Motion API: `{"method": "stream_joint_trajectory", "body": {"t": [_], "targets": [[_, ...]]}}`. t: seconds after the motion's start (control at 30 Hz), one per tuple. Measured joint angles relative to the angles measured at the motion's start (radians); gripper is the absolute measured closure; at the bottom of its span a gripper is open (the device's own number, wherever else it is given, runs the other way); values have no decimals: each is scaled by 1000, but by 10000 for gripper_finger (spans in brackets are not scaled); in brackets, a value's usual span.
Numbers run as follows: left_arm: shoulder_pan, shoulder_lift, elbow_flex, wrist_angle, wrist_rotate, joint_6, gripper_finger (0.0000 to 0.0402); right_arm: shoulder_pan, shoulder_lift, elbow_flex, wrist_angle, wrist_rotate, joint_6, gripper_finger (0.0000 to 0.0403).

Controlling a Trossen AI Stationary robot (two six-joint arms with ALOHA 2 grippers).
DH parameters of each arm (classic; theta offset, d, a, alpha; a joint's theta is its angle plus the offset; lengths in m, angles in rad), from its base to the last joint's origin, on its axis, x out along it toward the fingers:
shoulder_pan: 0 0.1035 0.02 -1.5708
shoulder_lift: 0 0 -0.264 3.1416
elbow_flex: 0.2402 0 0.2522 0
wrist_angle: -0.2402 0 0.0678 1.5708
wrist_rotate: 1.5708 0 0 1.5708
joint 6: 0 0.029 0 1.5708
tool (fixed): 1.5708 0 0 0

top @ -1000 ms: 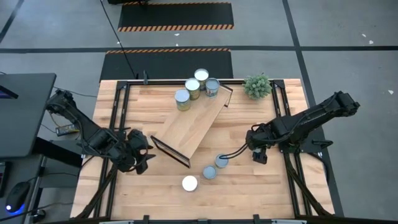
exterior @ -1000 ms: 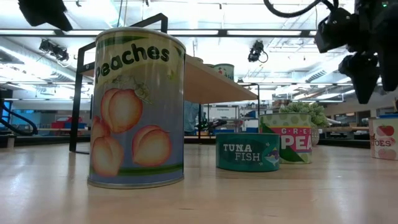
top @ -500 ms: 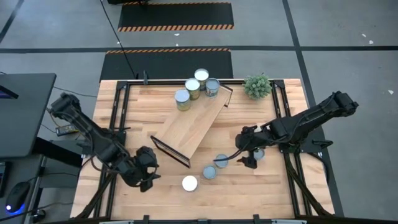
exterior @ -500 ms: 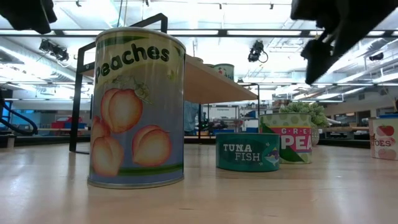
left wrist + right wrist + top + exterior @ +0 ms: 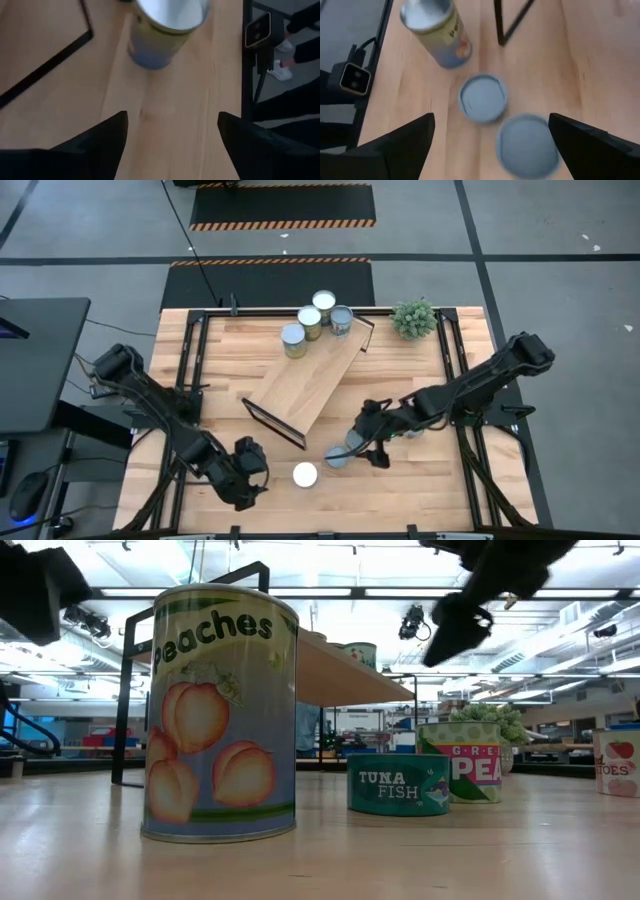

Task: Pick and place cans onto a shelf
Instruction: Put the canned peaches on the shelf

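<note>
A tall peaches can (image 5: 305,474) with a white top stands near the table's front edge. To its left my left gripper (image 5: 260,470) is open and aimed at the can (image 5: 167,30), clear of it. Two short blue-grey cans (image 5: 337,457) (image 5: 527,145) stand right of the peaches can. My right gripper (image 5: 362,438) hangs open above the nearer of the short cans (image 5: 482,97) and touches nothing. The shelf (image 5: 310,380) lies slantwise mid-table, with several cans (image 5: 310,320) at its far end.
A small green plant (image 5: 413,317) stands at the table's far right. Black frame rails (image 5: 185,380) run along both sides of the table. In the low view the tuna can (image 5: 398,783) and the peas can (image 5: 460,760) stand right of the peaches can (image 5: 220,710).
My left gripper has moved toward the table's near edge and to the right, sinking toward the peaches can. My right gripper has swept toward the table's left, tilting away from straight down, until it is over the two short cans. No can has moved.
</note>
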Motion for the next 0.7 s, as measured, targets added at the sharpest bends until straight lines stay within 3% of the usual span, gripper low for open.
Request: {"method": "stream_joint_trajectory", "body": {"t": [0.2, 0.4, 0.7], "targets": [[2, 83, 0, 97, -3, 39, 86, 3, 155, 151, 8, -26, -42, 4], [19, 144, 0, 111, -17, -51, 86, -1, 288, 265, 10, -46, -17, 4], [24, 175, 0, 130, -104, -183, 96, 3, 431, 408, -109, 23, 283, 15]]}}
